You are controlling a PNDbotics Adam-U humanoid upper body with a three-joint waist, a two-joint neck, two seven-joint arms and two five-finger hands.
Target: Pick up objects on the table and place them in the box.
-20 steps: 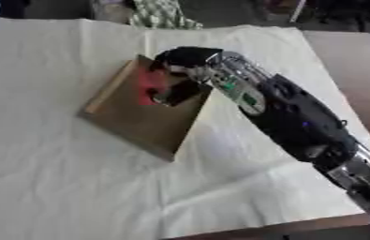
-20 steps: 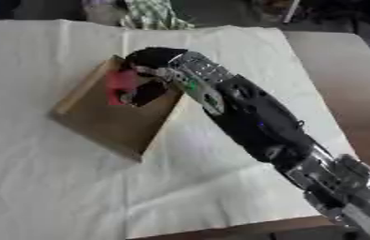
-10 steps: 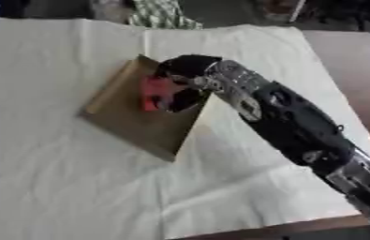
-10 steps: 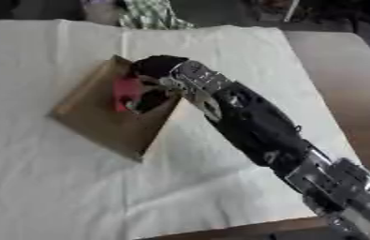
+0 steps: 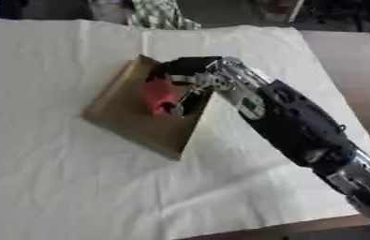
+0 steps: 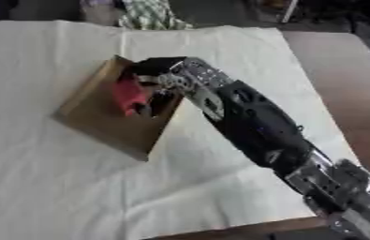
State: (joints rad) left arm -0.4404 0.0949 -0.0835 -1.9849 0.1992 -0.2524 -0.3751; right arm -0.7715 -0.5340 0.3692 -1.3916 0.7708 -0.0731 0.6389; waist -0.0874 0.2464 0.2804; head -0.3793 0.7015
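Now, step: placing the red object into the box.
My hand: right hand is over the box's far corner, fingers curled round the red object, i.e. pinching it. Left hand not in any view.
Object pos: red thing sits inside the box opening, low, prob. near or on the box floor; can't tell if it touches.
Box pos: brown, open top, set cornerwise on the cloth-covered worktop, approx. mid-worktop.
How to do it well: I'd lower till the object rests on the box floor, then uncurl fingers w/o dragging it; keep wrist off the near wall so the box doesn't skid on the cloth.
Risk: fingers snagging the object on the way up, or nudging the box rim.
Background: checked fabric at far edge, not involved.
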